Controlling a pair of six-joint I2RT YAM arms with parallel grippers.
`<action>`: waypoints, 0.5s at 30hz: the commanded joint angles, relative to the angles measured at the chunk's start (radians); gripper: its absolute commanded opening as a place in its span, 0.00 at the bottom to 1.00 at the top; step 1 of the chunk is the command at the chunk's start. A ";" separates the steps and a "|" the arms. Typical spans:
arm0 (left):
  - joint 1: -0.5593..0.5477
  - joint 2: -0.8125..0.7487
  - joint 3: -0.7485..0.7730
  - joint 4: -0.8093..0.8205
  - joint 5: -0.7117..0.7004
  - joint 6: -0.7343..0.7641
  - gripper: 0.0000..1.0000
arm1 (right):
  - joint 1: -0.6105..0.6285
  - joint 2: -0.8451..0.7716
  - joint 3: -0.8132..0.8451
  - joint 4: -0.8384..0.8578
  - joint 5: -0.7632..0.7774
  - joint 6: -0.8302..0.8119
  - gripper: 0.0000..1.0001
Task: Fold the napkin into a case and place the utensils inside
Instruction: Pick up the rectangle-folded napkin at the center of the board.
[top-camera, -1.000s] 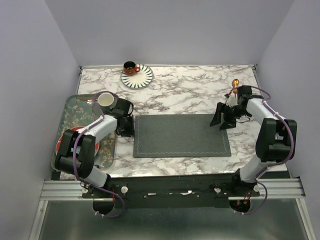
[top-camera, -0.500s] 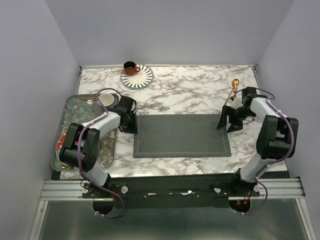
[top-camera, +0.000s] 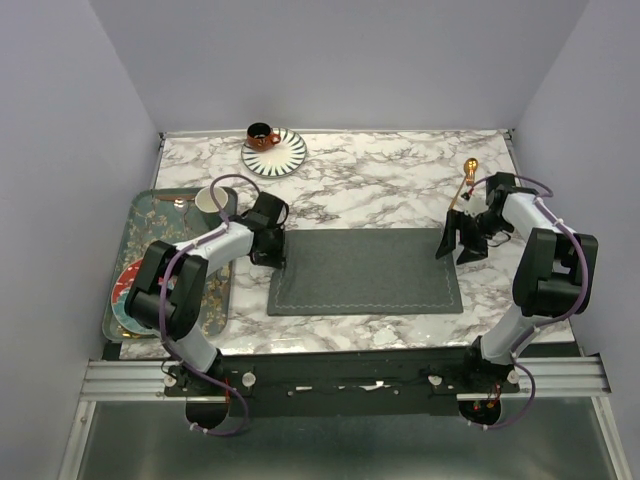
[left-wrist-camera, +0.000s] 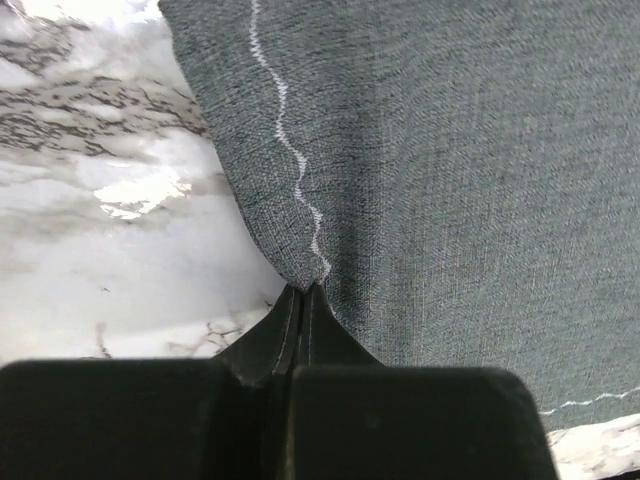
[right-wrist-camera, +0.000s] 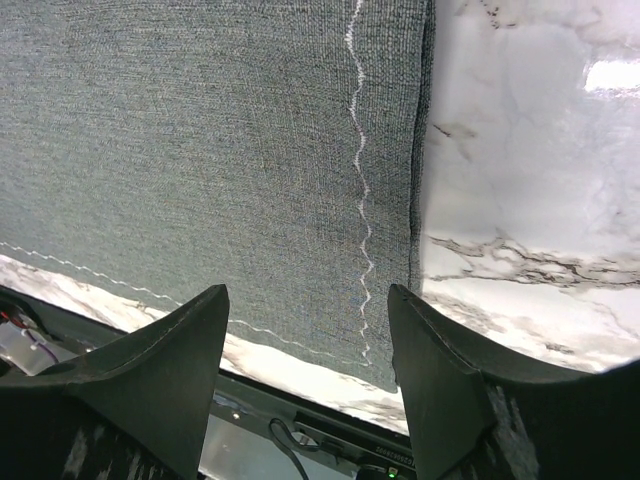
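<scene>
The dark grey napkin (top-camera: 365, 271) lies flat as a wide rectangle in the middle of the marble table. My left gripper (top-camera: 272, 249) is at the napkin's left edge, about midway along it. In the left wrist view my left gripper (left-wrist-camera: 303, 290) is shut, with a small peak of the napkin's (left-wrist-camera: 450, 180) hem pinched between its tips. My right gripper (top-camera: 461, 245) stands open over the napkin's right edge. In the right wrist view my right gripper (right-wrist-camera: 305, 295) has only the napkin's (right-wrist-camera: 200, 150) stitched edge below its gap. A gold utensil (top-camera: 466, 178) lies behind the right gripper.
An orange cup on a striped saucer (top-camera: 285, 158) sits at the back. A patterned tray (top-camera: 135, 215) at the left holds a white cup (top-camera: 209, 200) and a red plate (top-camera: 128, 281). The table's front rail shows beyond the napkin in the right wrist view.
My left gripper slid right onto the napkin's left edge and shut on the hem. My right gripper shifted slightly right and stayed open.
</scene>
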 joint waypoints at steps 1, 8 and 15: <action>0.043 0.065 0.038 -0.096 -0.104 0.055 0.00 | -0.008 0.011 0.024 -0.027 -0.012 -0.019 0.73; 0.122 -0.027 0.095 -0.139 -0.100 0.173 0.00 | -0.009 -0.009 -0.011 -0.030 -0.052 -0.033 0.73; 0.111 -0.021 0.155 -0.158 -0.047 0.173 0.00 | -0.009 -0.004 -0.028 -0.024 -0.069 -0.025 0.72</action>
